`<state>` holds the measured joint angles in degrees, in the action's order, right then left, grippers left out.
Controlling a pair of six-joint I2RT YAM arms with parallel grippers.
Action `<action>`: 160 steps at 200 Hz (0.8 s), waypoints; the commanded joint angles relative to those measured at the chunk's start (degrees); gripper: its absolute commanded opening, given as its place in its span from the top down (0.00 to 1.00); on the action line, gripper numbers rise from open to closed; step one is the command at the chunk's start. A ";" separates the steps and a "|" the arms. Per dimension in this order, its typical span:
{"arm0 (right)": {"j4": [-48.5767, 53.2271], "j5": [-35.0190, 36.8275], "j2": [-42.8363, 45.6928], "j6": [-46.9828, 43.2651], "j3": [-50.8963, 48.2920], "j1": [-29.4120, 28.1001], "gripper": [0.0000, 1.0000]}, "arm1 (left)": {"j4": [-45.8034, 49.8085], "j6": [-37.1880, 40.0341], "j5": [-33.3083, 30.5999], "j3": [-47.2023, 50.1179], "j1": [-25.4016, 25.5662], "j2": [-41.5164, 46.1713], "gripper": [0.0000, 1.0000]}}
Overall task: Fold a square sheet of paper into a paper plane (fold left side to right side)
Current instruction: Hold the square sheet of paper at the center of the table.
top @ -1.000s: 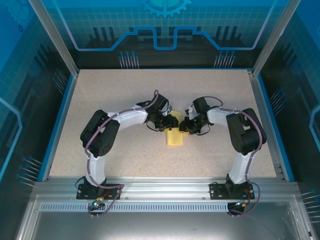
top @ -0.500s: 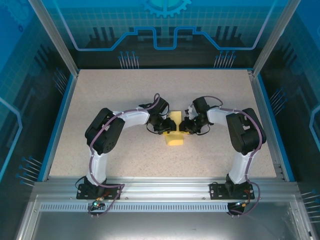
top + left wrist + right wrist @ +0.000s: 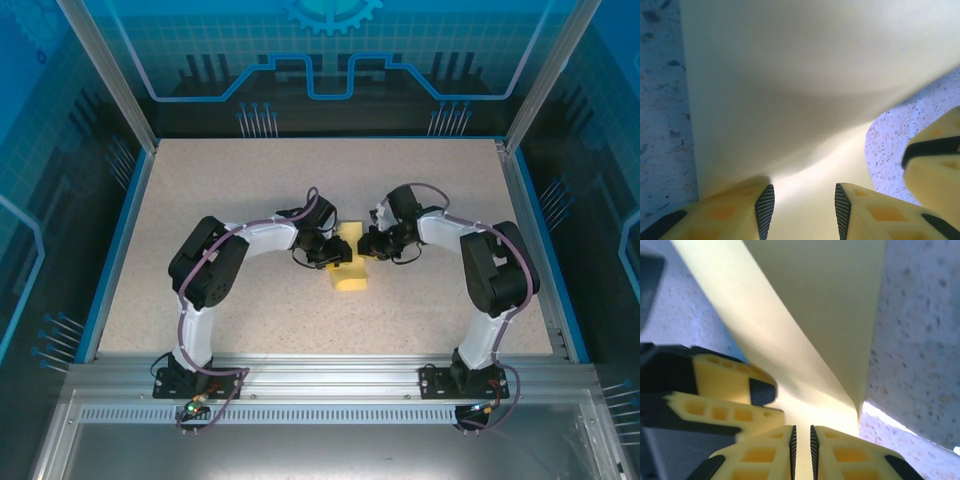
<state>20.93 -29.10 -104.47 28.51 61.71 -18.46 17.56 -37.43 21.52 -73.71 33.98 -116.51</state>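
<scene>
Both arms elbows-out, wrists turned inward and low, tips close together. Left pincer [image 3: 804, 200] jaws apart. Right pincer [image 3: 801, 432] jaws nearly together, over the paper sheet [image 3: 830, 300].

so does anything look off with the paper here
Nothing torn or spilled. The paper isn't flat: in the right wrist view one flap rises off the table in a bow, its edge free of the right hand. That fits a fold under way.
</scene>
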 commanded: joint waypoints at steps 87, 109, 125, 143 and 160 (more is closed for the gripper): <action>0.33 2.03 -10.25 2.52 6.58 -1.93 0.83 | 2.12 0.49 -1.22 3.18 0.88 -1.29 0.57; 2.60 4.65 -11.24 2.12 6.80 -1.95 0.83 | 1.95 1.34 -0.91 4.02 0.83 0.09 0.56; 3.68 6.00 -11.63 2.07 6.51 -1.93 0.84 | 1.15 1.92 -0.08 5.14 0.98 1.26 0.56; 4.27 6.95 -11.88 2.20 6.10 -1.93 0.84 | -0.58 2.91 1.45 7.43 1.34 3.10 0.56; 4.52 7.32 -12.12 2.34 5.75 -1.92 0.84 | -1.91 4.55 2.72 9.60 2.09 4.90 0.56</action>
<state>20.97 -26.55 -113.99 30.63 67.94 -19.90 12.40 -35.97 21.78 -68.79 34.37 -113.75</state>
